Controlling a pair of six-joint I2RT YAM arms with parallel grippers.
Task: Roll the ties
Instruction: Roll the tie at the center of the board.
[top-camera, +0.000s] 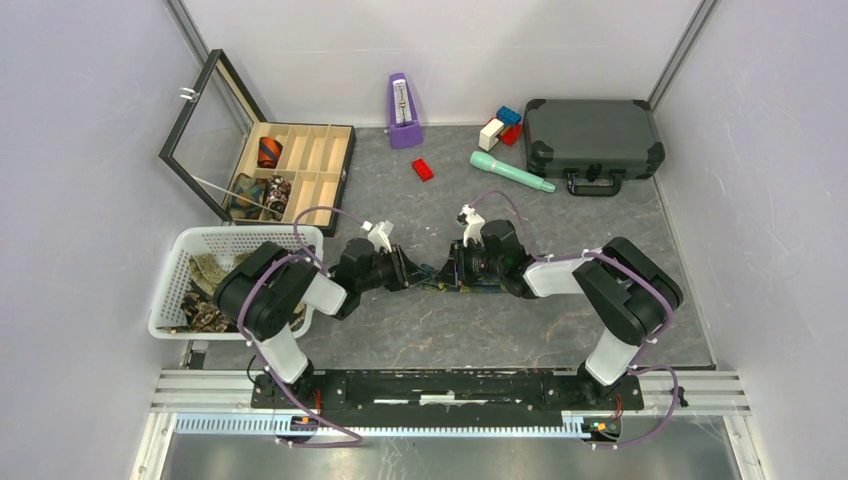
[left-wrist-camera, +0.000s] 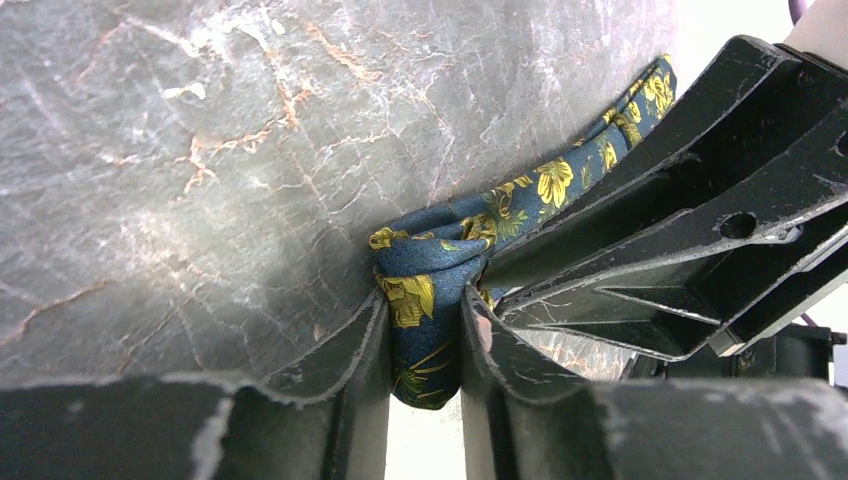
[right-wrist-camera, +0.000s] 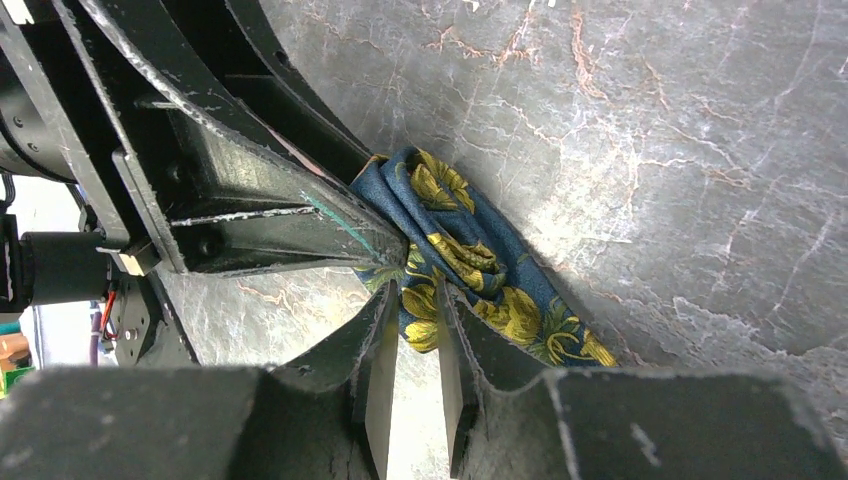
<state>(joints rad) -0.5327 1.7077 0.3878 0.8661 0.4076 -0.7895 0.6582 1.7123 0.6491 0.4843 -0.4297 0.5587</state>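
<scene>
Top view: high, behind, looking down on table (top-camera: 400, 340). Wrist views: close, facing each other, sharing tie (left-wrist-camera: 420, 290) mid-frame.

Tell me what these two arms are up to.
Both arms meet over one navy tie with yellow flowers. The left gripper and the right gripper each pinch its bunched, folded end from opposite sides, while the rest trails along the table. It is not yet a neat coil. The wooden box holds rolled ties, the white basket loose ties.
</scene>
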